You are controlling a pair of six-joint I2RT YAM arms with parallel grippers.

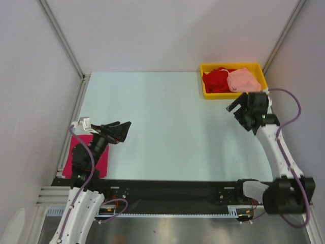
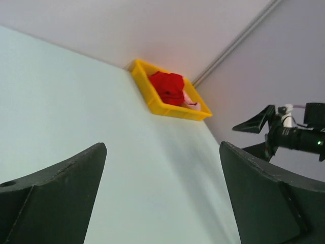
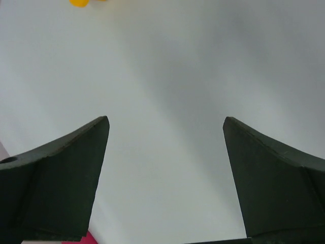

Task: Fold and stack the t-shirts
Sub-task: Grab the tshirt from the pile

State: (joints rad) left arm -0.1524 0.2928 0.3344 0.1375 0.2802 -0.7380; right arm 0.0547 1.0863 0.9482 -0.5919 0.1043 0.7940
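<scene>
Two t-shirts lie crumpled in the yellow tray [image 1: 207,94] at the far right: a bright red one [image 1: 216,80] and a pale salmon one [image 1: 241,80]. A magenta t-shirt [image 1: 103,160] lies flat at the near left, partly hidden under the left arm. My left gripper [image 1: 120,131] hangs open just right of it, holding nothing. My right gripper [image 1: 237,105] is open and empty, just in front of the tray. In the left wrist view, the open left gripper [image 2: 162,147] faces the tray [image 2: 152,99] and the red shirt [image 2: 168,87]. The right gripper [image 3: 166,119] is open over bare table.
The pale table [image 1: 167,127] is walled by white panels with metal posts on the left, back and right. A black rail with both arm bases runs along the near edge. The right arm [image 2: 299,136] shows in the left wrist view. A yellow tray corner [image 3: 78,2] peeks in.
</scene>
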